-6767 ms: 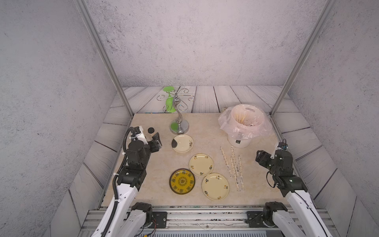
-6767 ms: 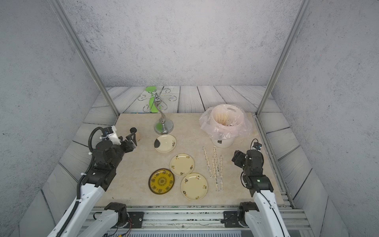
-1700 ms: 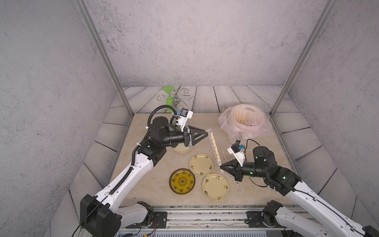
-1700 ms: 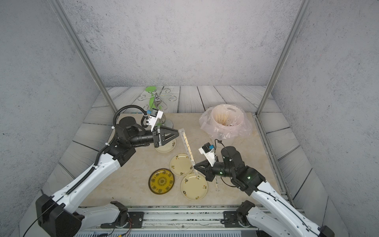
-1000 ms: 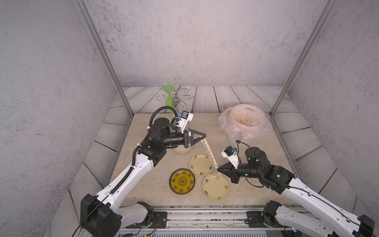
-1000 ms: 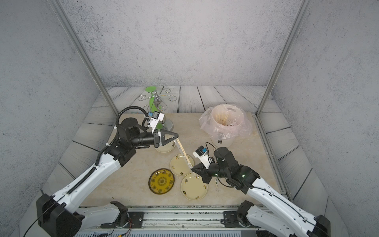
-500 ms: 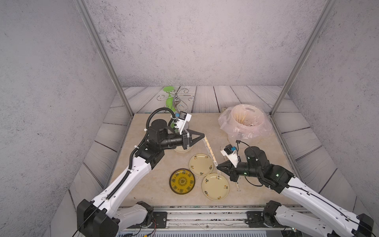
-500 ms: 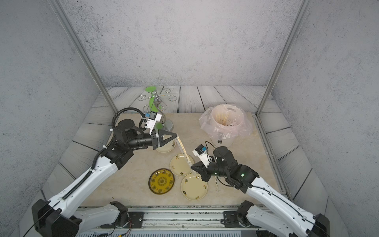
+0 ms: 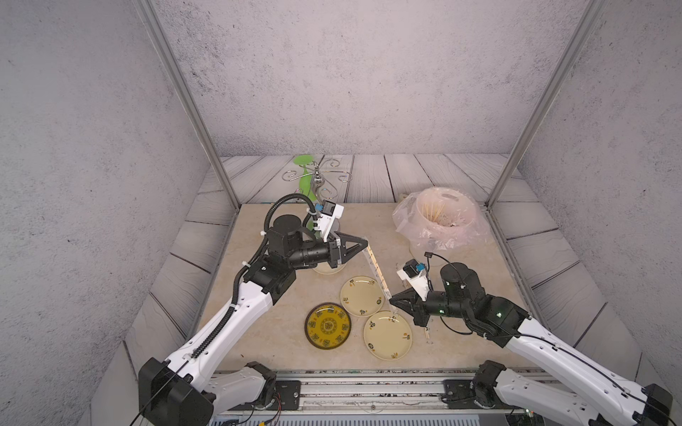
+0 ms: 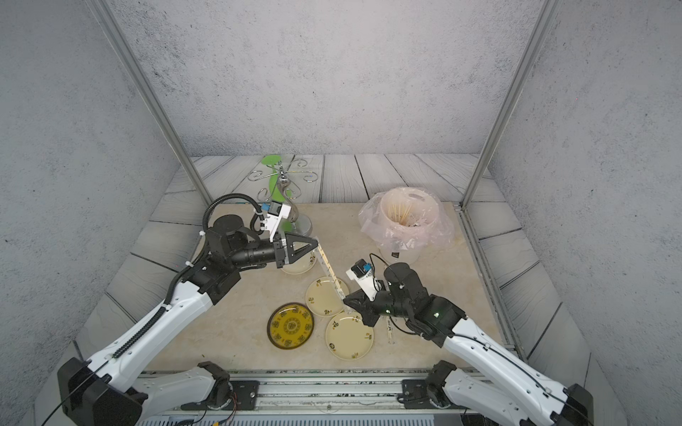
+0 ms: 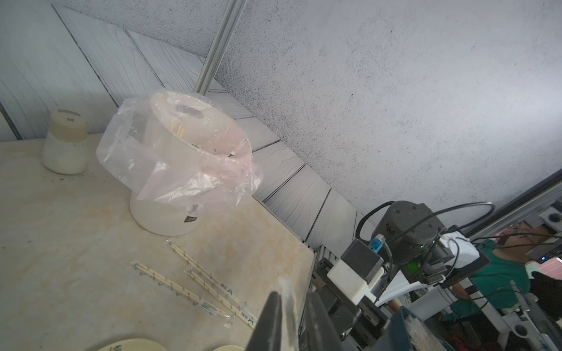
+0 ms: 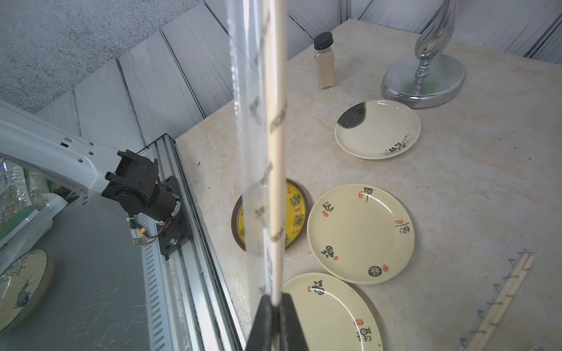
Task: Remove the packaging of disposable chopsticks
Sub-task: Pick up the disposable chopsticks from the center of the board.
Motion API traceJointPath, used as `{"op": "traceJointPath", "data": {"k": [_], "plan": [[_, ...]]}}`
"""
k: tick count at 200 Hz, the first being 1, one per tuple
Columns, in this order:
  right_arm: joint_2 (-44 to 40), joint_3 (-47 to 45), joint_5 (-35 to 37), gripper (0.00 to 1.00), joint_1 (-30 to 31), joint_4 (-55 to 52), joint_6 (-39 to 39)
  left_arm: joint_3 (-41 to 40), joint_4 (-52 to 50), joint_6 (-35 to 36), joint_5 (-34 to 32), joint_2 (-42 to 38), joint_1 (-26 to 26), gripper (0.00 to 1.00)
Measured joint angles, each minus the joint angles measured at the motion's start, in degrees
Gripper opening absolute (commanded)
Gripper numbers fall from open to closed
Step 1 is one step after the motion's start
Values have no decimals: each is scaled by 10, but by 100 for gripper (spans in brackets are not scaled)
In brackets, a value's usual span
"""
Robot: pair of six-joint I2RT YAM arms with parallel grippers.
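Left gripper [image 9: 363,244]: jaws were shut a moment ago and now stand slightly parted. In the left wrist view the sleeve [image 11: 286,294] tip lies between them, against 1 finger [image 11: 269,319].

Right gripper [image 9: 392,300]: jaws pressed together, pinching the near end of the chopsticks [image 9: 376,271].

The pair hangs slanted in the air between the 2 grippers, near the middle cream plate [image 9: 361,296], with the sleeve on.

Reading: left is closing again, probably to re-grip the sleeve alone. Nothing stripped yet.

Bright, even light — nearby packaging [image 12: 246,136] blurred.
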Motion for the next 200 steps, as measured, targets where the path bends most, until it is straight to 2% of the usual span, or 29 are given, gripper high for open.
{"op": "traceJointPath", "data": {"k": [21,35,42,60,84,100,107,113,121,131,145,171,200], "plan": [[3,0,-3,0,3,0,0,0,0,-1,-2,0,0,21],[5,0,-4,0,5,0,0,0,1,0,-7,0,0,21],[6,0,-4,0,5,0,0,-1,1,0,-10,0,0,17],[9,0,-4,0,7,0,0,-2,3,-2,-12,0,0,0],[9,0,-3,0,8,0,0,-4,7,-5,-12,0,0,0],[9,0,-1,4,9,0,0,-6,12,-6,-13,0,0,0],[9,0,0,11,9,1,0,-8,13,-7,-14,0,0,0],[9,0,1,23,10,1,0,-9,14,-7,-17,-1,0,0],[9,0,2,44,10,2,1,-11,14,-7,-21,-2,0,0],[9,0,2,60,10,8,1,-12,12,-6,-24,-5,1,0],[9,1,2,73,10,16,0,-9,0,5,-25,-11,3,0],[20,20,9,75,10,18,-8,57,-76,54,-20,-10,8,0],[36,60,16,77,10,31,-32,215,-176,128,28,13,18,0]]}}
